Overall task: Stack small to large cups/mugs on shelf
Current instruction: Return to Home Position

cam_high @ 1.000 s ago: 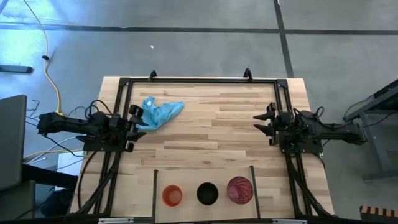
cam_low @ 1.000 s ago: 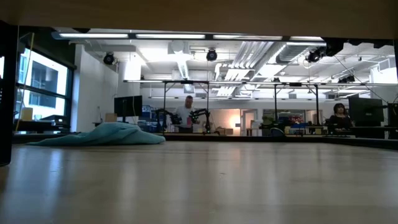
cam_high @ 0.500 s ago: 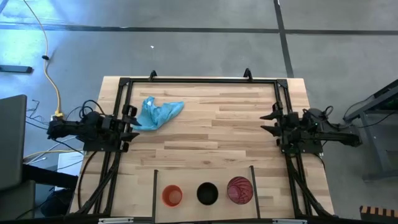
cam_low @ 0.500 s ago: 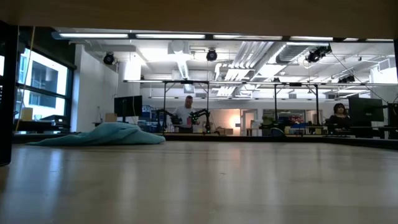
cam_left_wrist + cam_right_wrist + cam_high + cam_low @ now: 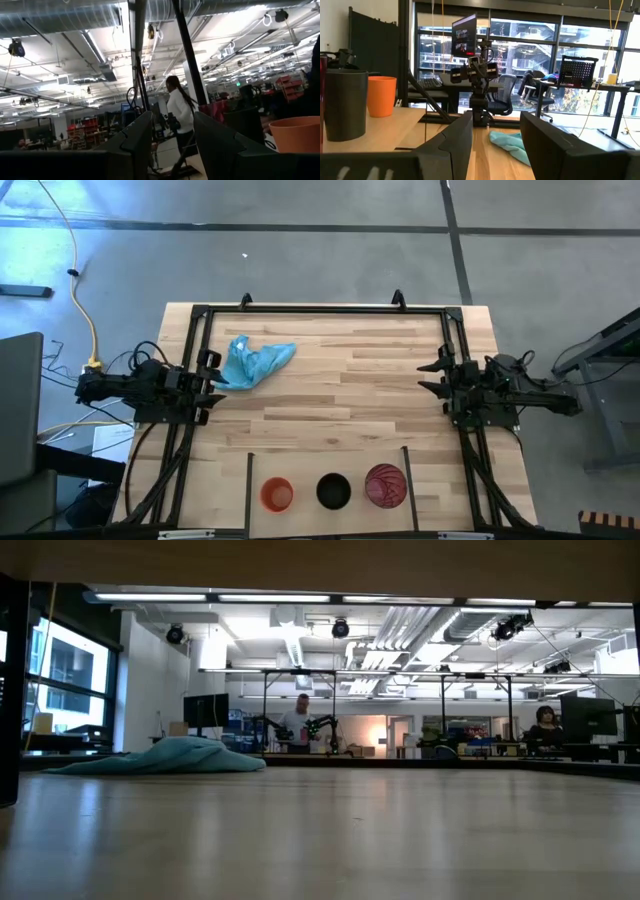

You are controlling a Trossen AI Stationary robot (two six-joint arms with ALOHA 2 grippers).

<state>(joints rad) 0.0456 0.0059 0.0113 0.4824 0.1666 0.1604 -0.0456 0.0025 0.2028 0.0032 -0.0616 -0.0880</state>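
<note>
Wood-plank worktop first: along one long edge the shelf, the strip between two short black bars, carries all three cups in one row, so you can judge the placing as done, with only the arms' parking at rest left to finish. Your left gripper sits at the left edge, just beside the light-blue cloth, and your right gripper at the right edge, both well apart from the shelf; each wrist view shows the jaws parted with nothing between them. Note that the cups stand upright, side by side and apart, not nested. The red cup is at the right end, the black cup in the middle, the orange cup at the left end. From above, the red and orange ones look empty; the black one's inside is too dark for you to tell
</note>
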